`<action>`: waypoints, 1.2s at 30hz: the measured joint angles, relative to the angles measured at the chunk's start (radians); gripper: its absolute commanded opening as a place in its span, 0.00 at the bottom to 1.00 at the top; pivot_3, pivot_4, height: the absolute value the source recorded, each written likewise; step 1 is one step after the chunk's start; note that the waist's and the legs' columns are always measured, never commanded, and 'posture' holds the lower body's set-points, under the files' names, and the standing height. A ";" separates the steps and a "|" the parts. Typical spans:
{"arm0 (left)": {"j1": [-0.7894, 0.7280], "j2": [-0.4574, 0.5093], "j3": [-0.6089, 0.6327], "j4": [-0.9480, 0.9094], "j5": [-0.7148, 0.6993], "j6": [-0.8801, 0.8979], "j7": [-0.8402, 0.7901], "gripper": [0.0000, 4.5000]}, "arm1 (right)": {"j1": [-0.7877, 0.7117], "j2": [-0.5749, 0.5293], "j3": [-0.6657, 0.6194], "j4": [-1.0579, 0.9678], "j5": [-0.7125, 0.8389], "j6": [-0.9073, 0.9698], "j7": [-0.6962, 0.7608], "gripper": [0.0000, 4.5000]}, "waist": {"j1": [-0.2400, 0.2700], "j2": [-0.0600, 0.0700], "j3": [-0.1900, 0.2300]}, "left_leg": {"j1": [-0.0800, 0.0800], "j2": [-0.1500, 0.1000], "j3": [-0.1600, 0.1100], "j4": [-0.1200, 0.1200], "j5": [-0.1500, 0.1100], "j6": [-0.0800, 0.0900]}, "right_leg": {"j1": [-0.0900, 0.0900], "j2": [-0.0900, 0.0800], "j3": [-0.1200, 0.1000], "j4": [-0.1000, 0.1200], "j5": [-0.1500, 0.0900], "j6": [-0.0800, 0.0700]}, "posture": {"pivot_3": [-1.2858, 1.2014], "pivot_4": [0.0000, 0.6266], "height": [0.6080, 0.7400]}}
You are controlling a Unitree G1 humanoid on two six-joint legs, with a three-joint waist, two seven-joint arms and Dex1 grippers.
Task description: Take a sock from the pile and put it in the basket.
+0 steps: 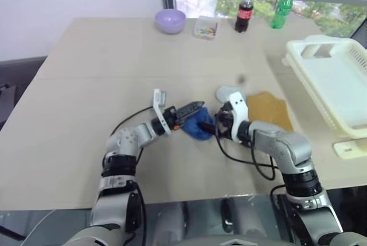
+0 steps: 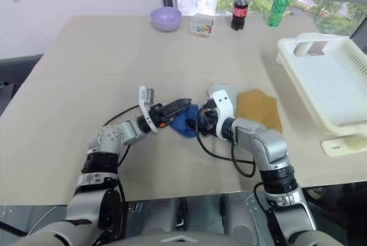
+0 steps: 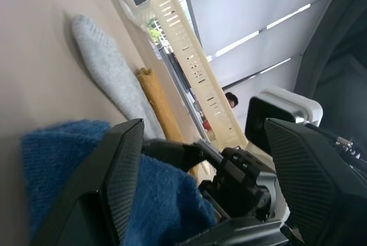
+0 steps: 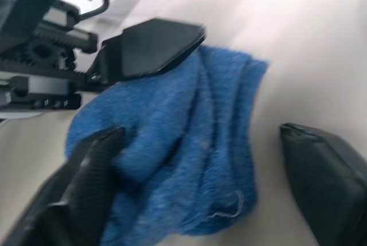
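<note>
**Blue sock between both grippers, basket well off to the right**

The table is a wide beige surface under both arms. The basket, white with slatted walls, stands well apart from both grippers, out past the right gripper on its far right side, and no sock shows in it.

The pile is spread flat rather than heaped. A mustard yellow sock lies just beyond the right gripper, on its basket side, and a pale grey sock lies just past that gripper's white housing. The blue sock sits bunched between the two grippers.

The left gripper reaches in from the left at the blue sock's upper edge. In the left wrist view its two fingers stand apart with the blue fabric at their base and between them; whether they pinch it I cannot tell. The right gripper faces it from the other side, its fingers spread wide to either side of the sock. One finger touches the fabric on the side nearer the left gripper, while the other stands clear of it.

At the far edge, well away from both grippers, stand a lilac bowl, a small clear box, a cola bottle and a green bottle.
</note>
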 measured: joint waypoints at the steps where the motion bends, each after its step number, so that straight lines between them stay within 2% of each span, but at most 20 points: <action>1: 0.000 0.000 0.000 0.000 0.000 -0.001 0.000 0.80 | 0.005 -0.001 0.012 0.004 0.005 0.002 0.015 0.58 | 0.000 0.000 0.000 | 0.000 0.000 0.000 0.000 0.000 0.000 | 0.000 0.000 0.000 0.000 0.000 0.000 | 0.52 0.24 0.92; 4: 0.000 0.001 0.001 0.000 0.000 -0.007 -0.001 0.80 | 0.019 -0.002 0.033 0.004 0.016 0.008 0.042 0.26 | 0.000 0.000 0.000 | 0.000 0.000 0.000 0.000 0.000 0.000 | 0.000 0.000 0.000 0.000 0.000 0.000 | 0.52 0.24 0.92; 6: 0.000 0.003 0.001 0.000 0.000 -0.007 -0.001 0.80 | 0.020 0.006 0.036 0.004 0.023 0.009 0.053 0.08 | -0.001 0.000 0.000 | 0.000 0.000 0.000 0.000 0.000 0.000 | 0.000 0.000 0.000 0.000 0.000 0.000 | 0.52 0.24 0.92; 7: 0.000 0.005 0.001 0.000 0.000 -0.008 -0.001 0.80 | 0.020 0.010 0.036 0.004 0.026 0.009 0.056 0.02 | -0.001 0.000 0.000 | 0.000 0.000 0.000 0.000 0.000 0.000 | 0.000 0.000 0.000 0.000 0.000 0.000 | 0.52 0.24 0.92; 14: 0.007 0.027 -0.001 -0.018 0.014 -0.053 -0.008 0.80 | 0.020 0.022 0.024 0.005 0.031 0.011 0.055 0.01 | -0.002 0.000 0.000 | 0.001 0.000 0.000 0.000 0.000 0.000 | 0.000 0.000 0.000 0.001 0.000 0.000 | 0.52 0.24 0.92; 20: 0.107 0.152 -0.138 -0.161 0.255 -0.394 -0.075 0.80 | 0.022 -0.026 -0.049 0.003 0.049 0.020 0.039 0.01 | 0.005 0.000 0.000 | 0.000 0.000 0.001 0.000 0.000 0.000 | 0.000 -0.001 0.000 -0.001 0.000 -0.001 | 0.52 0.24 0.92; 26: 0.140 0.214 -0.247 -0.175 0.432 -0.719 -0.173 0.80 | -0.011 -0.082 -0.138 -0.016 0.058 0.053 0.012 0.01 | 0.008 0.001 0.001 | -0.003 -0.001 0.002 0.000 0.000 0.000 | -0.002 -0.003 0.000 -0.002 0.000 -0.001 | 0.52 0.24 0.92; 32: 0.137 0.150 -0.301 -0.168 0.470 -0.873 -0.205 0.80 | -0.071 -0.149 -0.250 -0.154 0.152 0.165 0.002 0.01 | 0.009 0.002 0.001 | -0.007 0.000 -0.002 0.000 0.000 0.000 | -0.003 -0.003 -0.004 -0.004 0.001 0.000 | 0.52 0.24 0.92; 36: 0.114 0.078 -0.332 -0.169 0.479 -0.905 -0.188 0.80 | -0.071 -0.294 -0.373 -0.194 0.208 0.238 0.011 0.01 | 0.021 0.002 0.001 | -0.010 -0.002 -0.003 0.001 -0.001 0.001 | -0.002 -0.003 -0.005 -0.007 0.002 0.002 | 0.52 0.24 0.92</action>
